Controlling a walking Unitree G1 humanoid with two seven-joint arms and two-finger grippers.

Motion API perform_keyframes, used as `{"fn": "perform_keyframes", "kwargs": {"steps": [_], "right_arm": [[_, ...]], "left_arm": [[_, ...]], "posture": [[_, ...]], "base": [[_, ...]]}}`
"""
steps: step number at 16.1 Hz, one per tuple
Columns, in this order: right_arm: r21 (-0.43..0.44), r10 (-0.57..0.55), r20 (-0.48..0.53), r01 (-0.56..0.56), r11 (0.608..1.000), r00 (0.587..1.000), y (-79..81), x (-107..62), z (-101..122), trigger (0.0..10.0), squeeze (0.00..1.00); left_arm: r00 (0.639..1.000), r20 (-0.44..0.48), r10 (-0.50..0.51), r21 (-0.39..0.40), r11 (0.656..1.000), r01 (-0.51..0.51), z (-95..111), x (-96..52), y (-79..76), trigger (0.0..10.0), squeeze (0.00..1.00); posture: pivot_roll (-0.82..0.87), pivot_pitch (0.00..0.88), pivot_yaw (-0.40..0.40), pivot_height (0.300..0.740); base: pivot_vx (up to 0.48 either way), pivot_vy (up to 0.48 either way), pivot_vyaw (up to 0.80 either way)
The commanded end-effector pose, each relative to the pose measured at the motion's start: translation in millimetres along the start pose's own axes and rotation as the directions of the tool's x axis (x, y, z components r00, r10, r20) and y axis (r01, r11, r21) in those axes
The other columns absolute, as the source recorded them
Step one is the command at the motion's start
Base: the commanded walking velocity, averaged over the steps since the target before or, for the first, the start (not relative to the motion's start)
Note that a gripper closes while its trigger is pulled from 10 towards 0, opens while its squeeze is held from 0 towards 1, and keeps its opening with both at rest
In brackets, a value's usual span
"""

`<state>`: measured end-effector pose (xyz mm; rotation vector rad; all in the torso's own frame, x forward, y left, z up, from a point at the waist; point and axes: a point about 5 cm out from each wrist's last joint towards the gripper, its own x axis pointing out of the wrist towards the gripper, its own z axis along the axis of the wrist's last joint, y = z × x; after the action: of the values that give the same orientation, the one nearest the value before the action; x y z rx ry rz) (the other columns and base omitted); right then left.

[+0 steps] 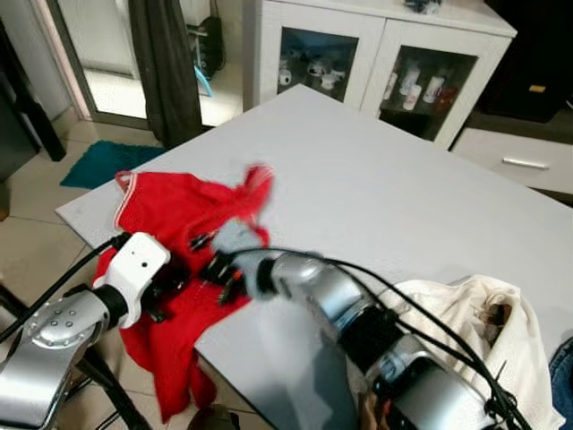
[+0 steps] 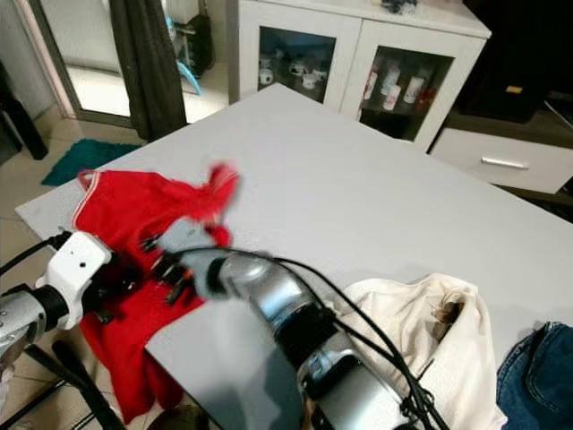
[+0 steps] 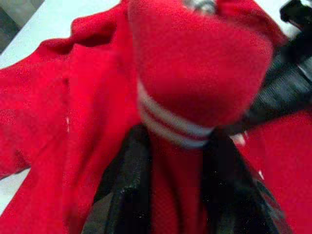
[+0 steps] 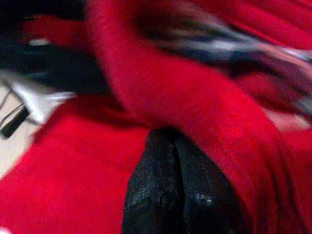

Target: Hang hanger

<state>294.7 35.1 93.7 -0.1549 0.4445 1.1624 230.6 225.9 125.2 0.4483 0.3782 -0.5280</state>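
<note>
Room: living room, white cabinet [image 1: 376,54] behind.
Table [image 1: 403,188]: large, white.
Red garment [image 1: 170,224]: soft, limp, light; draped over the table's near corner.
Left gripper [image 3: 170,161]: pinches the garment's white-striped hem.
Right gripper [image 1: 219,269]: fingers together, fabric draped over them.
Hanger: cannot tell where.
Hold: likely firmest at the hem.

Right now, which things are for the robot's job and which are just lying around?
For the job:
red shirt
left gripper, holding red cloth
right gripper, on the shirt

Just lying around:
white cloth
jeans
cabinet
teal mat
</note>
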Motion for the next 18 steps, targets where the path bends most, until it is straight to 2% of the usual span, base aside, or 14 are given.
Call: {"fn": "perform_keyframes", "kwargs": {"steps": [1, 4, 8, 10, 12, 16, 18], "right_arm": [[0.044, -0.112, -0.057, 0.115, 0.992, 0.992, -22.0, -11.2, -14, 10.0, 0.0], [0.07, -0.187, -0.072, 0.192, 0.979, 0.98, -38.3, -19.5, -20, 10.0, 0.0], [0.092, -0.255, -0.087, 0.263, 0.96, 0.963, -49.2, -25.4, -26, 10.0, 0.0], [0.118, -0.34, -0.091, 0.349, 0.93, 0.936, -60.4, -31.1, -27, 10.0, 0.0], [0.127, -0.37, -0.089, 0.378, 0.917, 0.925, -64.8, -33.2, -27, 10.0, 0.0], [0.15, -0.456, -0.084, 0.464, 0.873, 0.886, -76.7, -40.6, -26, 10.0, 0.0], [0.153, -0.464, -0.069, 0.469, 0.87, 0.883, -77.8, -40.1, -22, 10.0, 0.0]], "left_arm": [[1.0, -0.011, -0.008, 0.008, 1.0, 0.008, -3, 1.4, -1.9, 10.0, 0.0], [1.0, 0.004, -0.003, 0.043, 0.999, 0.003, 0, 4.3, 0.6, 10.0, 0.0], [1.0, -0.003, 0.004, 0.066, 0.998, -0.004, -1, 6.4, 1.4, 10.0, 0.0], [1.0, -0.017, 0.014, 0.081, 0.997, -0.012, -1, 5.9, 1.7, 10.0, 0.0], [1.0, -0.021, 0.02, 0.091, 0.996, -0.018, 0, 5.5, 2.4, 10.0, 0.0], [0.994, -0.024, 0.102, 0.117, 0.988, -0.099, 3, 3.9, 12.3, 10.0, 0.0], [0.986, -0.008, 0.169, 0.114, 0.979, -0.167, 4, 4.9, 20.9, 10.0, 0.0]], "posture": [[0.17, 0.026, -0.049, 0.74], [0.16, 0.024, -0.048, 0.74], [0.15, 0.024, -0.047, 0.74], [0.15, 0.026, -0.049, 0.74], [0.15, 0.027, -0.05, 0.74], [0.15, 0.03, -0.051, 0.74], [0.15, 0.03, -0.051, 0.74]], "base": [[0.0, 0.0, 0.0], [0.0, 0.0, 0.0], [0.0, 0.0, 0.0], [0.0, 0.0, 0.0], [0.0, 0.0, 0.0], [0.0, 0.0, 0.0], [0.0, 0.0, 0.0]]}}
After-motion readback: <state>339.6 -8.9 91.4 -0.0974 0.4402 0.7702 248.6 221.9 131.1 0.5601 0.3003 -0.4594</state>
